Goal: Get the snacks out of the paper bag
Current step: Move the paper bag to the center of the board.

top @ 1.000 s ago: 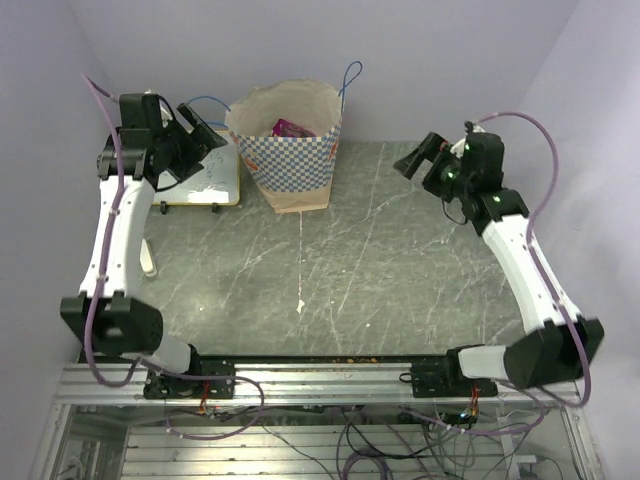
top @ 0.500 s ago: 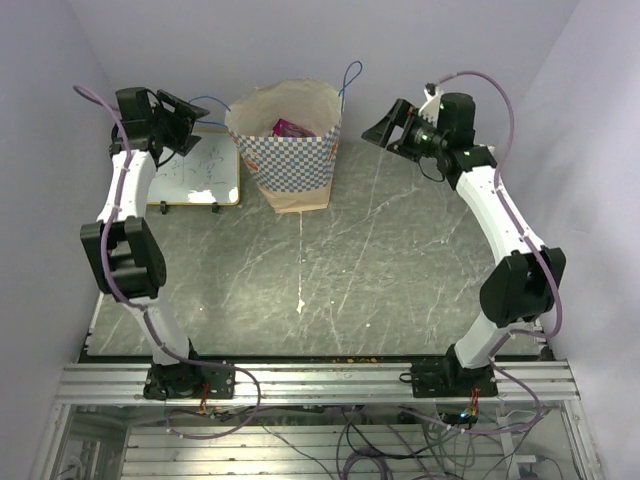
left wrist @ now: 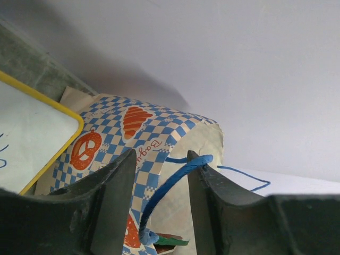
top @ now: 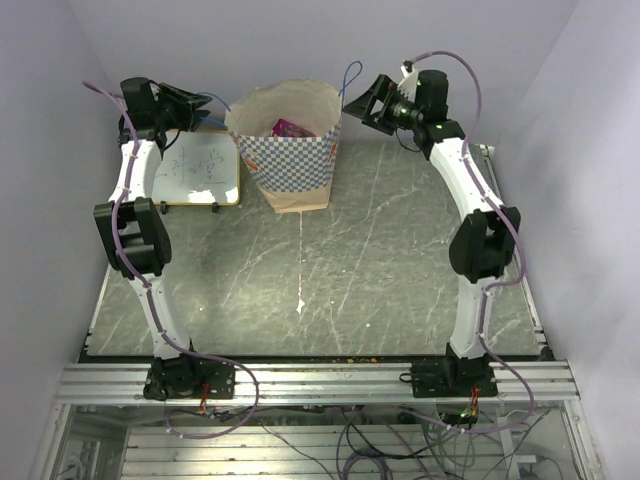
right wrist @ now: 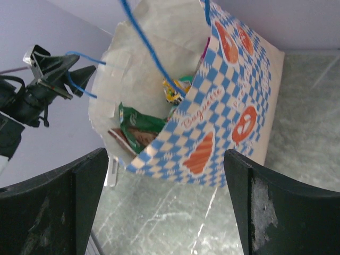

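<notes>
**Nothing unpacked so far: the bag is flanked by both grippers.**

The paper bag (top: 290,160) is stood upright at the far side of the table (top: 400,260), just beside the whiteboard (top: 200,170). The snacks (right wrist: 139,127) are seen inside it, a purple packet (top: 292,127) uppermost. The fingers of the left gripper (top: 203,100) are held apart around one blue cord handle (left wrist: 170,186), which is not yet pinched. The right gripper (top: 355,102) is spread wide and empty near the opposite rim. No packet is seen outside the bag, so every removal is judged to remain.

Blue-checked cream paper bag (top: 290,165) (orange pretzels), yellow-rimmed whiteboard (top: 200,170)
</notes>
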`<action>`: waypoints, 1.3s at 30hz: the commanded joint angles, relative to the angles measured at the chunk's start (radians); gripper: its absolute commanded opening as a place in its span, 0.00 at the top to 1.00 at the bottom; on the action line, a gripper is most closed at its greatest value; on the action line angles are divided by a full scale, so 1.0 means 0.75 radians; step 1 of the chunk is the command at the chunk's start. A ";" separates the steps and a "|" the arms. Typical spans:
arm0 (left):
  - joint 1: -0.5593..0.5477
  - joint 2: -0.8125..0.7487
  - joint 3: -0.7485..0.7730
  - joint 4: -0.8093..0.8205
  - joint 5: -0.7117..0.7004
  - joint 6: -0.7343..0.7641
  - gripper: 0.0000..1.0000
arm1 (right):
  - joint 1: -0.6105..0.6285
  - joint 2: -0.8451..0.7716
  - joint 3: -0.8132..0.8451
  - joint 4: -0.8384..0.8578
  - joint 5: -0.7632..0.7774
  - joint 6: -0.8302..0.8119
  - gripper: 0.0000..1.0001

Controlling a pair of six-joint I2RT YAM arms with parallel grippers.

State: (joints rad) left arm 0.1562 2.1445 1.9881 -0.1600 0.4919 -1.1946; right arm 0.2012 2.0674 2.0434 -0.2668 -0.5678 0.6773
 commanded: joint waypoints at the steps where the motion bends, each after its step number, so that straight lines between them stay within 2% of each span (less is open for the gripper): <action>1: 0.005 -0.029 0.000 0.151 0.072 -0.076 0.49 | 0.019 0.169 0.197 0.160 -0.040 0.109 0.13; 7: 0.003 -0.008 0.035 0.145 0.123 -0.093 0.57 | 0.040 0.241 0.194 0.463 0.007 0.201 0.15; 10: 0.000 -0.015 0.053 0.123 0.139 -0.090 0.60 | 0.057 0.295 0.272 0.473 0.066 0.175 0.18; 19: -0.035 -0.057 0.033 0.106 0.195 -0.120 0.86 | 0.109 0.447 0.446 0.489 0.182 0.143 0.31; 23: -0.039 -0.082 0.042 0.086 0.208 -0.127 0.92 | 0.123 0.481 0.509 0.488 0.240 0.121 0.50; 28: -0.052 -0.098 0.069 0.100 0.256 -0.150 0.93 | 0.124 0.451 0.513 0.491 0.266 0.186 0.77; 31: -0.066 -0.135 0.063 0.103 0.271 -0.148 0.93 | 0.123 0.361 0.438 0.491 0.263 0.179 1.00; 39: -0.075 -0.310 -0.022 -0.025 0.291 -0.027 0.93 | 0.082 0.046 0.104 0.393 0.186 0.016 1.00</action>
State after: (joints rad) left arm 0.0959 2.0563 1.9781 -0.1642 0.6590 -1.2640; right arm 0.2825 2.2673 2.2063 0.0174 -0.3946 0.7422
